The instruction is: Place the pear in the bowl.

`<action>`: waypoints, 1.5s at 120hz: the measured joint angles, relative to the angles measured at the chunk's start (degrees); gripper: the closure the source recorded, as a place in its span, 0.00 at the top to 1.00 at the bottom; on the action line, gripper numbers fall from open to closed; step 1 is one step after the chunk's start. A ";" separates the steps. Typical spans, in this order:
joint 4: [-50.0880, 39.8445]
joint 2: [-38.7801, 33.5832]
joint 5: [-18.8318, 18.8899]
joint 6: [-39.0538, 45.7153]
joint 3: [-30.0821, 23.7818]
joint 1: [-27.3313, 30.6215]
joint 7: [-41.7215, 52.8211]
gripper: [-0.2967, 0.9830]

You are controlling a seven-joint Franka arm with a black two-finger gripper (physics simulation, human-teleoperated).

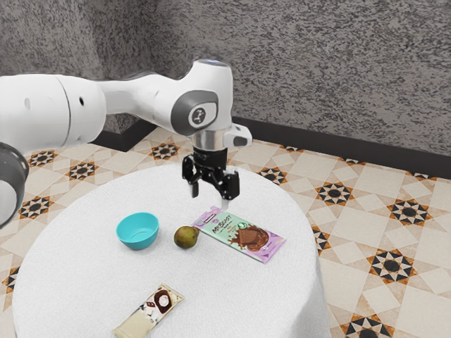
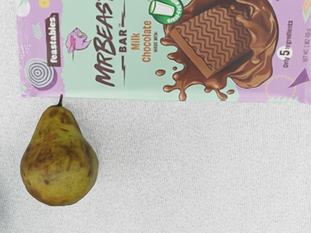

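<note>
Taking the mottled green-brown pear [image 1: 186, 237] as the clock's centre in the exterior view, the round turquoise bowl [image 1: 138, 231] sits at nine o'clock, upright, mouth up to receive the fruit; a flat cream-and-brown wrapped bar [image 1: 149, 311] lies at seven, apart from the likely route; the pear itself is outside the bowl, lying on its side on the round white-covered table [image 1: 70, 274], its curved flank probably free to roll if nudged; its stem points to the flat mint-and-lilac chocolate packet [image 1: 239, 234] at three, so close that I cannot tell whether they touch; the white jointed arm [image 1: 141, 94] reaches in from nine, bends downward, and holds the black two-finger gripper [image 1: 210, 200] above the table at one o'clock, fingers spread, nothing between them
</note>
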 joint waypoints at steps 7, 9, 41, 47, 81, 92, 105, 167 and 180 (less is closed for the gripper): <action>-1.55 1.23 -1.16 2.37 -0.01 0.01 -0.54 0.77; -1.83 1.65 -1.44 2.96 -0.01 0.01 -0.68 0.77; -5.40 3.34 -3.04 7.51 5.74 0.02 -3.87 0.77; -6.55 3.21 -3.10 8.21 7.13 0.03 -4.30 0.77; -8.31 5.68 -3.40 16.35 8.94 0.07 -0.46 0.77; -8.62 5.76 -4.63 18.00 9.38 0.11 3.35 0.77; -8.74 6.04 -8.04 19.42 9.47 0.10 8.48 0.77; -11.70 5.60 -11.39 18.48 10.71 0.02 31.54 0.77; -11.80 6.49 -11.62 18.68 10.58 0.02 34.25 0.77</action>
